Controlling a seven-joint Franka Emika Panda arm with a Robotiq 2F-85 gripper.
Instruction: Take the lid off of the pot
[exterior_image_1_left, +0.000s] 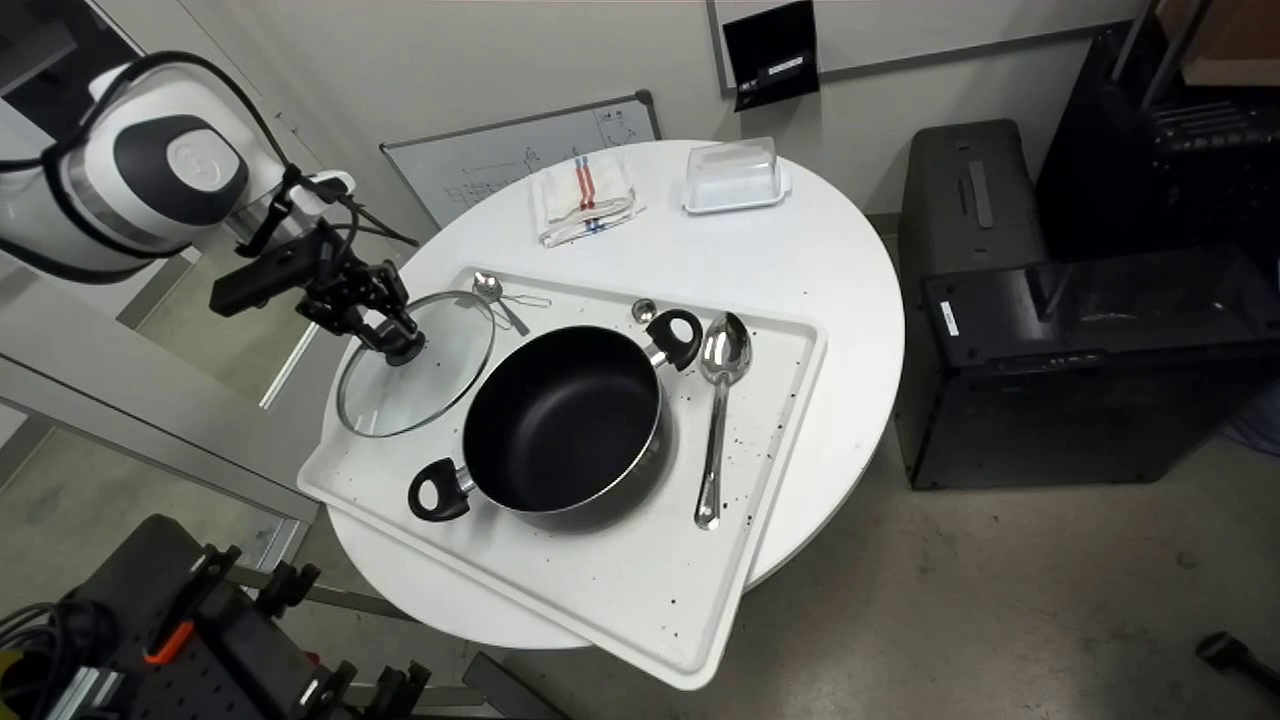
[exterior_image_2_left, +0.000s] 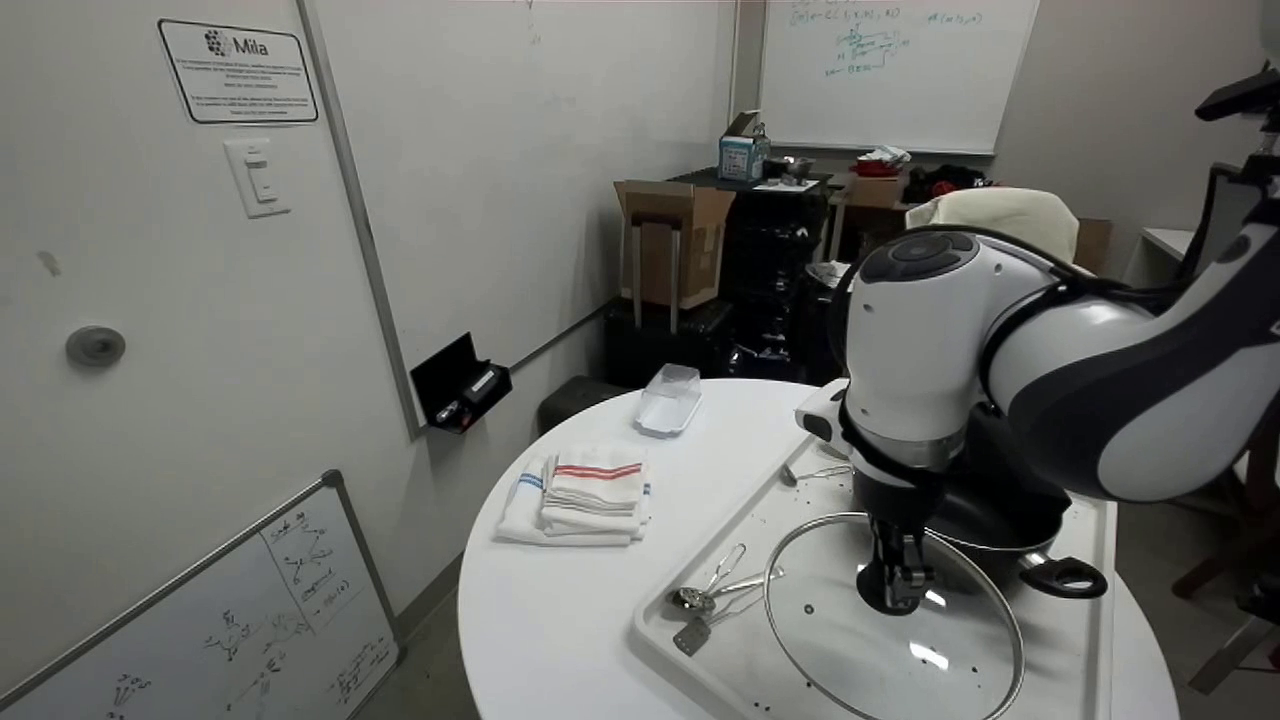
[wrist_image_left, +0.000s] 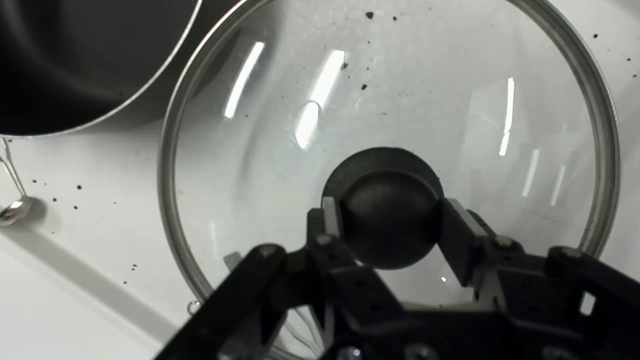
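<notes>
**Uncovering looks done; letting go seems left**

The gripper (wrist_image_left: 392, 225) is clamped around one knob (wrist_image_left: 385, 205) of one lid (exterior_image_1_left: 430, 375), beside one open pot (exterior_image_1_left: 565, 420) with two handles (exterior_image_1_left: 452, 487); whether the lid rests on the single tray (exterior_image_1_left: 580, 590) I cannot tell. Farther out: one large spoon (exterior_image_1_left: 719, 400), one butter dish (exterior_image_1_left: 735, 182).

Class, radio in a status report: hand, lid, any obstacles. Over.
Hand closed on knob. Lid off, beside pot. Small utensils close by lid's edge, possible snag.

Glass lid (exterior_image_1_left: 438, 372) beside open pot (exterior_image_1_left: 563, 425)
</notes>
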